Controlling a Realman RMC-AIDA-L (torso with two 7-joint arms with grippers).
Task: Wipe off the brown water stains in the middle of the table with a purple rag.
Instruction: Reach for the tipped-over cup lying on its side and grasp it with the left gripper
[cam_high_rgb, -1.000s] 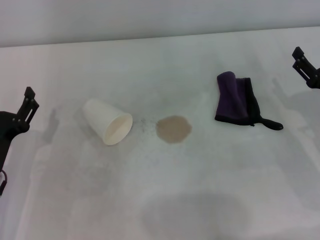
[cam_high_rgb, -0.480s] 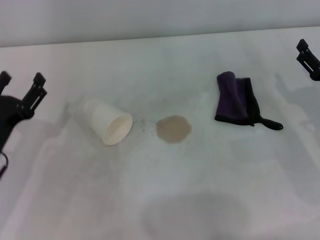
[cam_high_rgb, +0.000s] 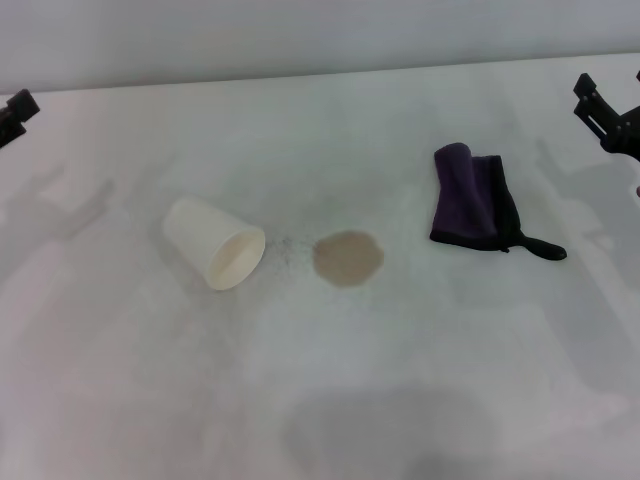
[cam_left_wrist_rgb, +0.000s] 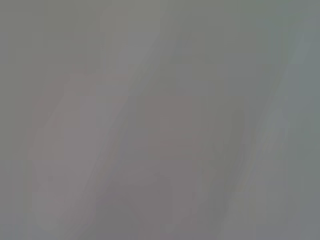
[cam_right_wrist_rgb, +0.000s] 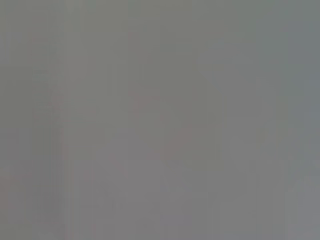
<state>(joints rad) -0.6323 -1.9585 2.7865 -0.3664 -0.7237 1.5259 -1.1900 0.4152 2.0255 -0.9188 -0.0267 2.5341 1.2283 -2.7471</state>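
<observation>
The brown water stain (cam_high_rgb: 347, 258) is a small roundish tan patch in the middle of the white table (cam_high_rgb: 330, 400). The purple rag (cam_high_rgb: 472, 198) lies folded to the right of the stain, its black loop tail (cam_high_rgb: 542, 249) trailing toward the front right. My right gripper (cam_high_rgb: 611, 82) is open and empty at the right edge of the head view, above and to the right of the rag. Only a tip of my left gripper (cam_high_rgb: 14, 112) shows at the far left edge. Both wrist views show plain grey with nothing to tell apart.
A white paper cup (cam_high_rgb: 214, 243) lies on its side to the left of the stain, mouth toward it. Faint dark speckles (cam_high_rgb: 288, 252) sit between cup and stain. A large grey shadow (cam_high_rgb: 390, 430) falls on the front of the table.
My left gripper has moved up and to the left, away from the cup, nearly out of the head view. My right gripper has shifted slightly. Cup, stain and rag have not moved.
</observation>
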